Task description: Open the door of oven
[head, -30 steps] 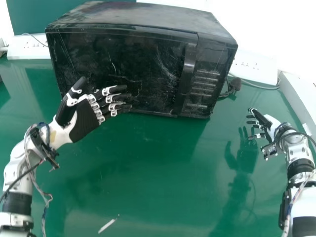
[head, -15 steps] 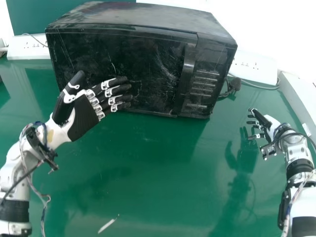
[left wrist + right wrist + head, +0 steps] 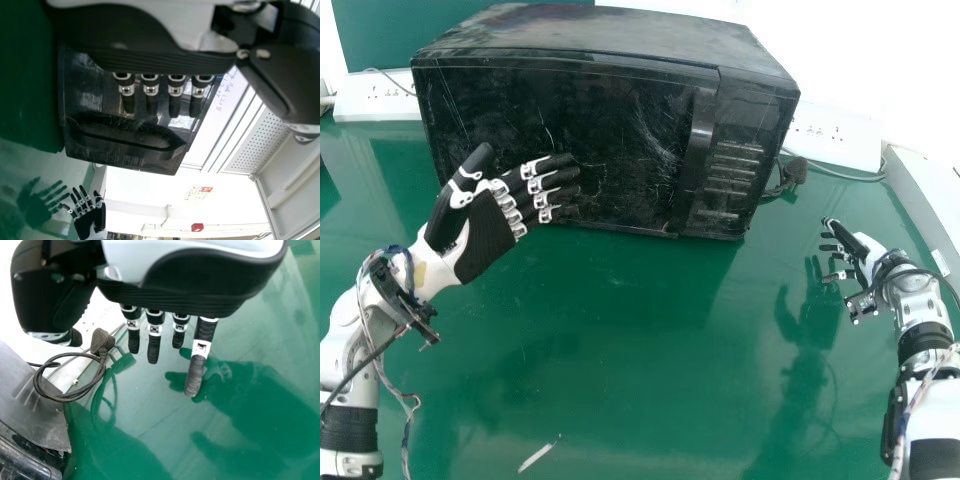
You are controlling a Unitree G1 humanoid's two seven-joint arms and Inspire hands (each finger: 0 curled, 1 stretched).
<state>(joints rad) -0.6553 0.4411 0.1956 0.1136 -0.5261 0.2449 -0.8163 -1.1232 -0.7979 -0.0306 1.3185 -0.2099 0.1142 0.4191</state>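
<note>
Oven [image 3: 620,130]: a dark, boxy shell with a dull, smudged top and a glossy, scratched front, standing toward the back of the smooth green table [image 3: 620,350], left of centre in the head view, its door closed. Left to right, a white plastic socket strip [image 3: 380,98] lies behind at the far left. Next comes the left hand [image 3: 485,240], black ribbed palm and pale metallic joints, its fingers straight and slightly spread, clamped on nothing, before the lower left of the door; whether the tips touch it, I cannot tell. The left wrist view also shows blue handwriting [image 3: 218,95] on a white surface. A thin white scrap [image 3: 537,456] lies on the table nearer the robot. At the door's right edge runs a long, upright, bowed handle [image 3: 698,140], then a panel [image 3: 735,165] with raised horizontal ribs. A chunky black plug [image 3: 796,170] with coiled cable sits beside the oven, near another white socket strip [image 3: 840,142]. The right hand [image 3: 865,258] hangs over the table at the right, fingers extended and apart, holding nothing.
</note>
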